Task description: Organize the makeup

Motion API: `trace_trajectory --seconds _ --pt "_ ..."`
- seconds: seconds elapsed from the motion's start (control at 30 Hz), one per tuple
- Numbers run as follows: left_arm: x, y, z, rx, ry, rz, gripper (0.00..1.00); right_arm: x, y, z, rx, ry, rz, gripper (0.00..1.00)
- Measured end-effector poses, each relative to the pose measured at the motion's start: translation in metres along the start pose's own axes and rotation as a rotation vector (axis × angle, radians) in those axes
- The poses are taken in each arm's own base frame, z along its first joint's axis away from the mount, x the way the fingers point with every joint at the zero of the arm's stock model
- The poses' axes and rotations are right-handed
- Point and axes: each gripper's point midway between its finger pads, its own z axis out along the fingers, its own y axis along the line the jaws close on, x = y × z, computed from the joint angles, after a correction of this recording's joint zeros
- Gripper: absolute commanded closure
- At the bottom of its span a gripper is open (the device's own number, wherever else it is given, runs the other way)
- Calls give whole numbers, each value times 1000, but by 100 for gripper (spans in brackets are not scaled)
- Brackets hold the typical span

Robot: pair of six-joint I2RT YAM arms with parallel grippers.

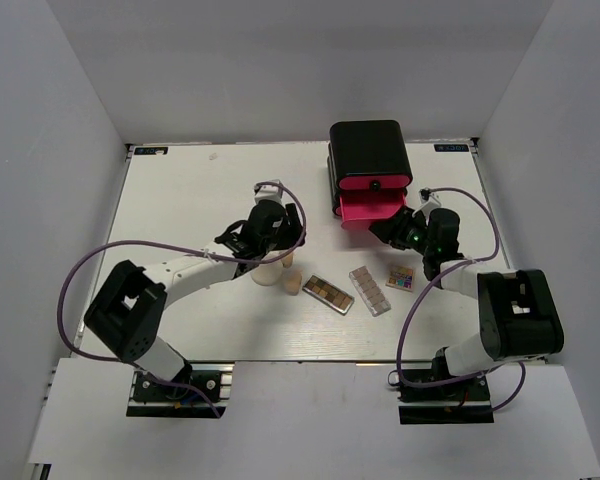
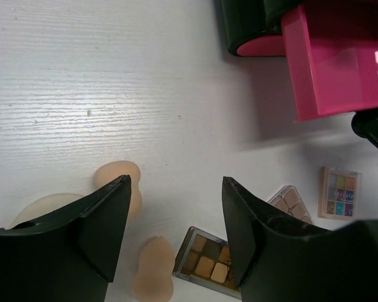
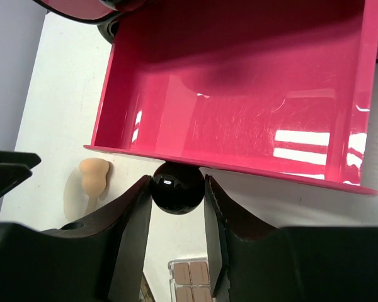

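The black box (image 1: 368,150) has its lower pink drawer (image 1: 363,211) pulled out and empty (image 3: 239,94). My right gripper (image 1: 393,228) is shut on the drawer's black round knob (image 3: 177,187). My left gripper (image 1: 263,240) is open and empty above the round cream puff (image 1: 267,272) and a beige egg sponge (image 1: 292,282). The left wrist view shows both sponges (image 2: 123,189) (image 2: 152,277), the puff (image 2: 41,207), the brown palette (image 2: 208,261), the clear pinkish palette (image 2: 290,200) and the multicolour palette (image 2: 339,192). The lavender stick is out of view.
The brown palette (image 1: 329,294), the clear pinkish palette (image 1: 370,291) and the multicolour palette (image 1: 401,277) lie in a row in front of the box. The upper drawer (image 1: 373,184) is shut. White walls stand on three sides.
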Motion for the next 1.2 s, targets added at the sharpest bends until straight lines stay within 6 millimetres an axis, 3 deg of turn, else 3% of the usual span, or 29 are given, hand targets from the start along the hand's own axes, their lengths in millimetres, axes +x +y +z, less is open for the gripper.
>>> trace_trajectory --seconds 0.03,0.07,0.1,0.17,0.37,0.63,0.77,1.07,1.2 --pt "0 0 3 -9 10 12 29 1 0 -1 0 0 0 63" --pt "-1 -1 4 -10 11 16 29 1 0 -2 0 0 0 63" --pt "-1 -1 6 -16 19 26 29 2 0 -2 0 0 0 53" --pt "-1 -2 12 -28 37 43 29 1 1 -2 0 -2 1 43" --pt "16 10 22 -96 122 79 31 0 0 -3 5 -4 7 30" --pt "35 27 33 -231 242 127 33 3 1 -8 6 -2 8 26" --pt "43 30 37 -270 292 149 39 8 0 -13 13 10 12 26" --pt "55 46 43 -387 390 201 39 13 0 -19 20 18 10 25" --pt "63 56 41 -433 425 222 62 16 -3 -22 27 21 13 25"
